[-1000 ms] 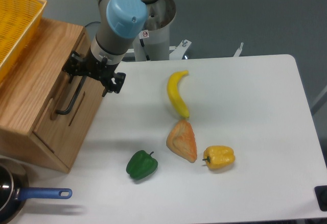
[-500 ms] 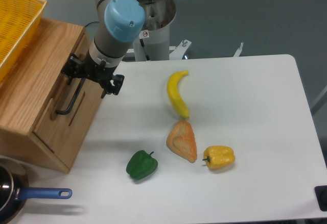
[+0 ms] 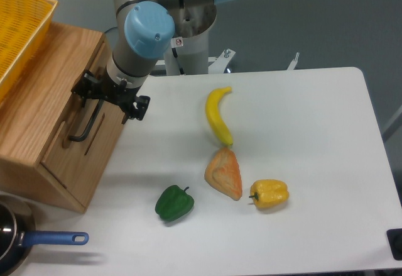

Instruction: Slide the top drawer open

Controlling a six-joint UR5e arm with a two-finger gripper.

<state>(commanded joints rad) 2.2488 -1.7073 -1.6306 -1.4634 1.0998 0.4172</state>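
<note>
The top drawer [image 3: 63, 153] is the upper band of the oak cabinet's front face at the left. Its front looks flush with the cabinet. A long black bar handle [image 3: 81, 128] runs along it. My gripper [image 3: 107, 98] hangs at the handle's upper end, with one black finger [image 3: 81, 87] on the cabinet side and the other finger [image 3: 138, 106] on the table side. The jaws stand open, with the bar's upper end between them. No contact with the bar shows.
A yellow mesh basket [image 3: 19, 31] sits on the cabinet top. On the white table [image 3: 301, 131] lie a banana [image 3: 217, 117], a bread piece [image 3: 224, 173], a yellow pepper [image 3: 270, 193] and a green pepper [image 3: 174, 203]. A blue-handled pan [image 3: 38, 240] sits at the front left.
My gripper has shifted a little to the left, closer onto the handle's upper end. The drawer and the objects on the table have not moved.
</note>
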